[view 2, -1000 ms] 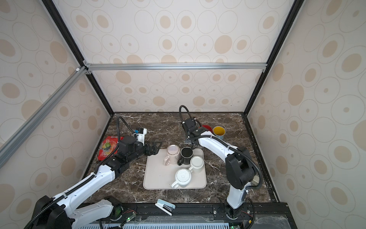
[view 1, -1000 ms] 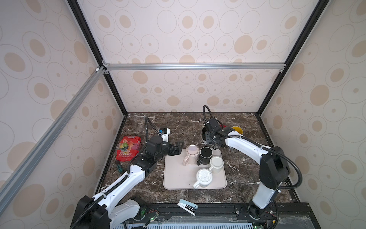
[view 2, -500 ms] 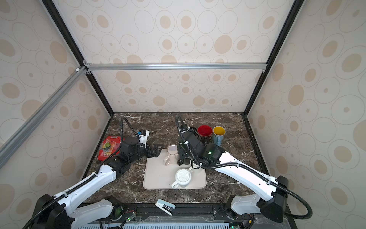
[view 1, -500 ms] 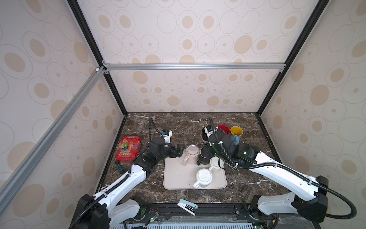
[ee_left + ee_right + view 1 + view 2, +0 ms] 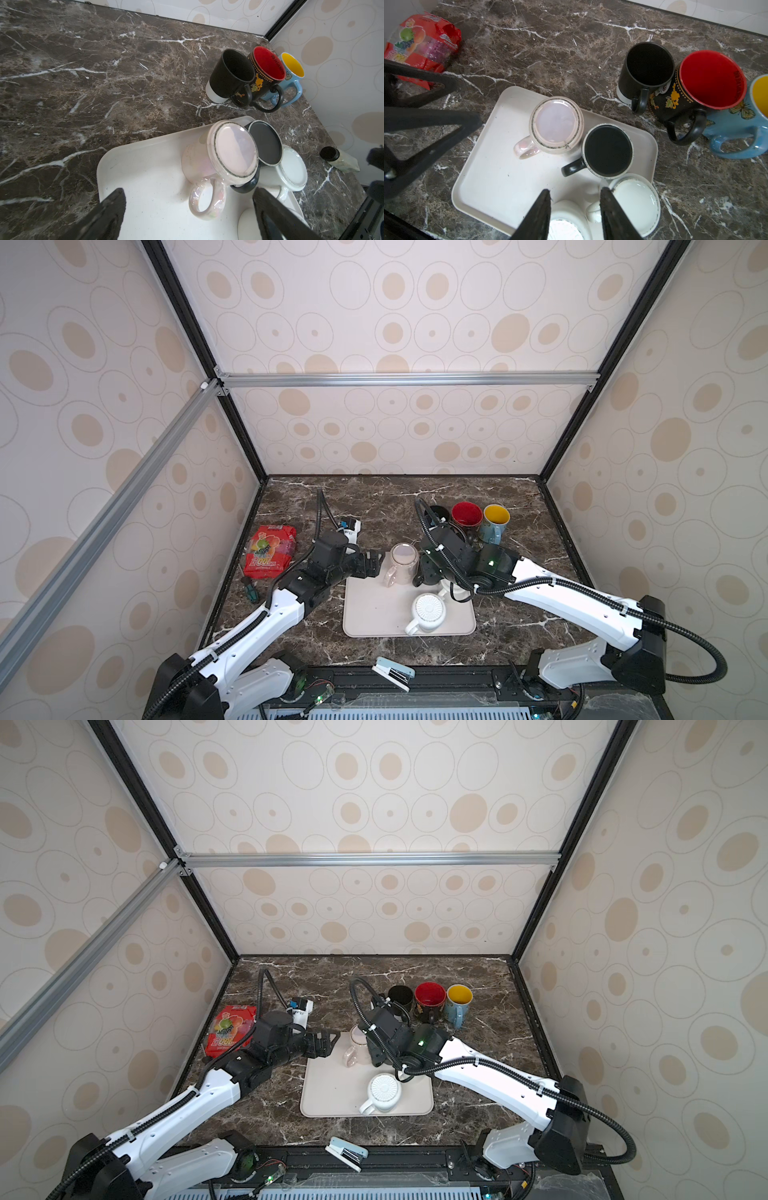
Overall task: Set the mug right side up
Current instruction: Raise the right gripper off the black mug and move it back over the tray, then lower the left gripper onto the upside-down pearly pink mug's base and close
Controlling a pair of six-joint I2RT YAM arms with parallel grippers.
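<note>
Dark marble tabletop (image 5: 374,506) carries your white tray (image 5: 374,614), and the pink mug (image 5: 402,568) stands upside down near the middle of its far edge, handle toward the front. Your left gripper (image 5: 377,563) sits just beside it, jaws spread wide, holding nothing. Your right gripper (image 5: 575,197) hangs over the tray, jaws partly apart, empty.

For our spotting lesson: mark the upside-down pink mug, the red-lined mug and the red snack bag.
upside-down pink mug (image 5: 555,122), right wrist view, on its upturned base.
red-lined mug (image 5: 712,79), right wrist view, on its red inside.
red snack bag (image 5: 270,549), a top view, on its front.
</note>
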